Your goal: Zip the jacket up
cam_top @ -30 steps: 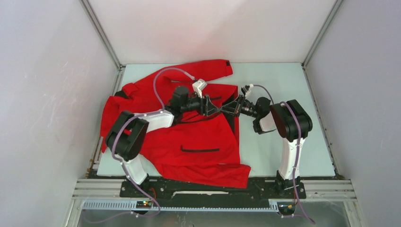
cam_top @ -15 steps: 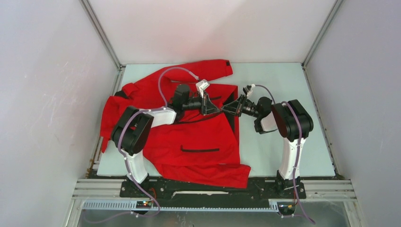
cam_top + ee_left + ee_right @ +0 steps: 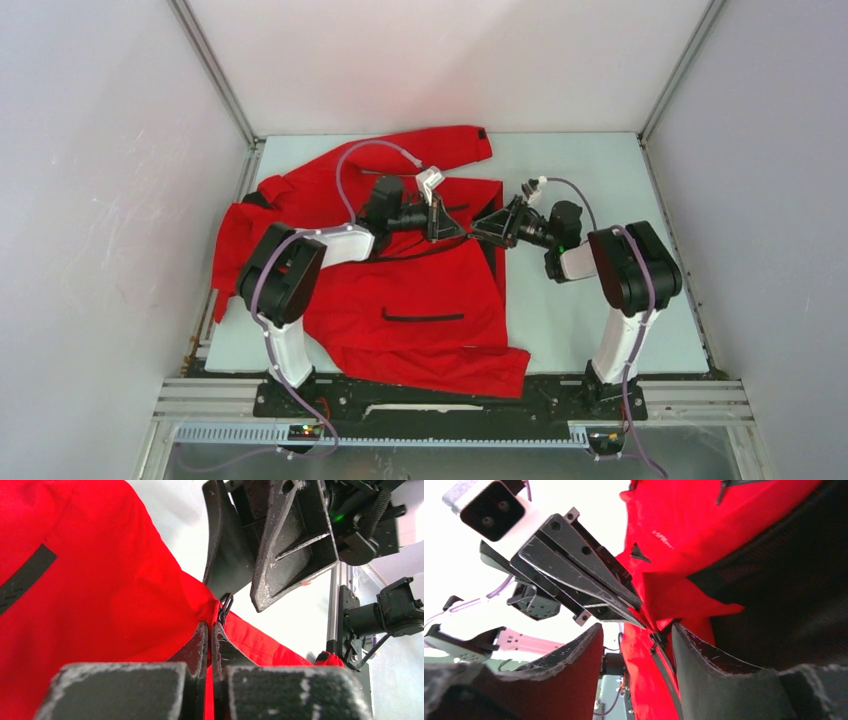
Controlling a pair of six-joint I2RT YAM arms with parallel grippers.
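The red jacket [image 3: 400,290] lies spread over the left and middle of the table, with one black pocket zip [image 3: 423,317] facing up. My left gripper [image 3: 455,232] holds a raised fold of its front edge. In the left wrist view the left gripper [image 3: 210,626] is shut on that red edge, just below a small black zipper part [image 3: 225,604]. My right gripper [image 3: 482,228] faces it from the right. In the right wrist view the right gripper [image 3: 636,626] stands open, with the red edge and black zipper tape [image 3: 664,667] between its fingers, touching neither.
The pale green table top [image 3: 590,180] shows bare to the right of the jacket. White walls [image 3: 110,200] close in the left, back and right. A metal frame rail [image 3: 450,398] runs along the near edge by the arm bases.
The left gripper has closed on the jacket's front edge. The right gripper, shut there before, has opened. The right arm's elbow has shifted a little to the right.
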